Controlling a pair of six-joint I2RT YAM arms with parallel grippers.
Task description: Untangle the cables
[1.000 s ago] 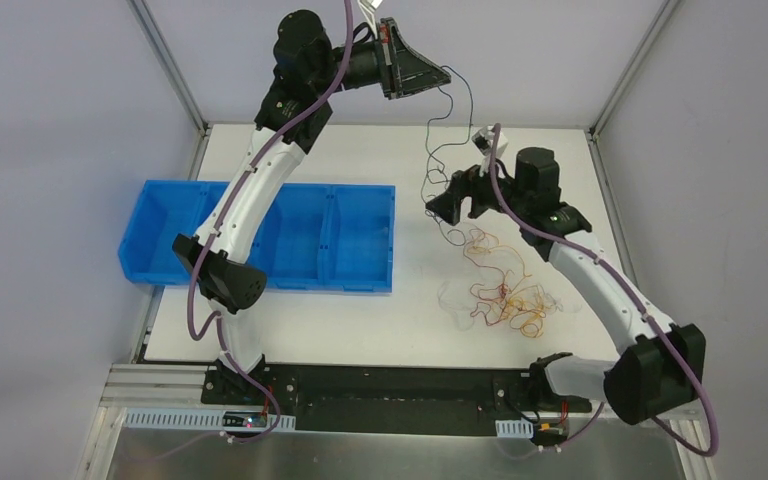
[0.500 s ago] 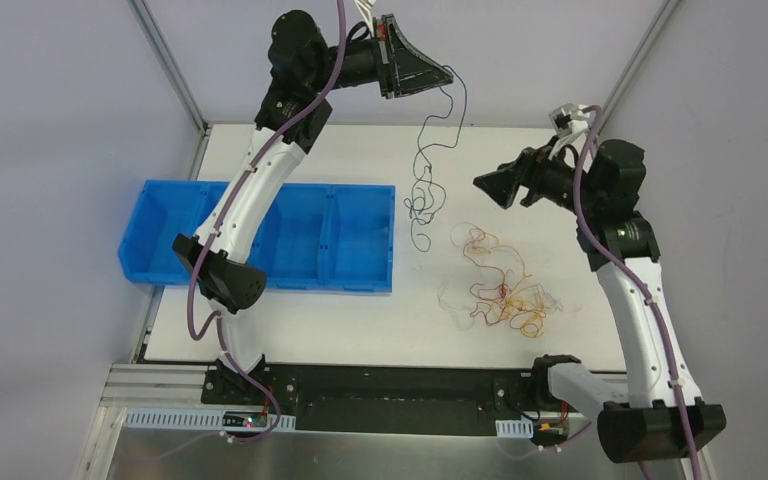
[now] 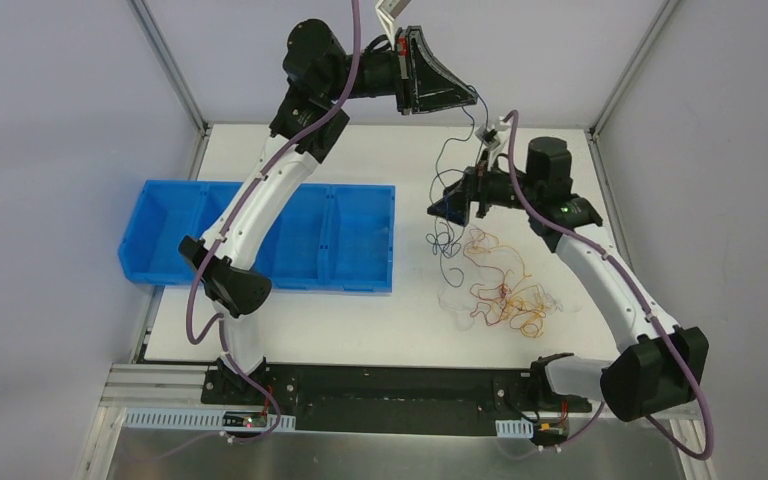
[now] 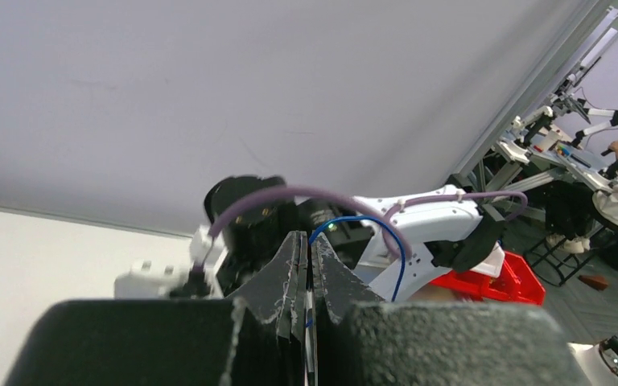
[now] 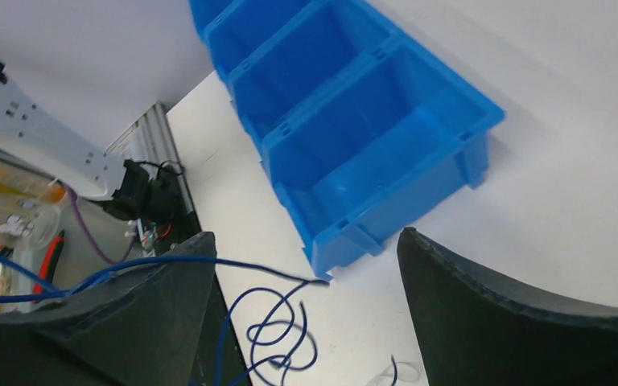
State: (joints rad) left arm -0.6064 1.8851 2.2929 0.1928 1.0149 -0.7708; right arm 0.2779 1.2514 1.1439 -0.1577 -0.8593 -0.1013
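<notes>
Hanging from the high-held left gripper [image 3: 468, 97], one thin, curly dark-blue wire [image 3: 440, 240] runs down in the overhead view to loose coils just beside the heap of hair-thin orange, red, yellow and white cables [image 3: 505, 290] lying on the white table [image 3: 360, 320]; holding it this high looks meant to draw it clear of that heap. The right gripper [image 3: 447, 203] sits partway down the strand, seemingly placed to take it lower. A blue plastic compartment bin [image 3: 260, 235] stands well apart on the left. From the left wrist, the black fingers [image 4: 278, 281] are pressed together with the dark-blue wire pinched between them and arching away. From the right wrist, the jaws stand wide apart and grip nothing; the wire crosses one finger [image 5: 153, 322] and curls below, so a grasp seems not yet made.
</notes>
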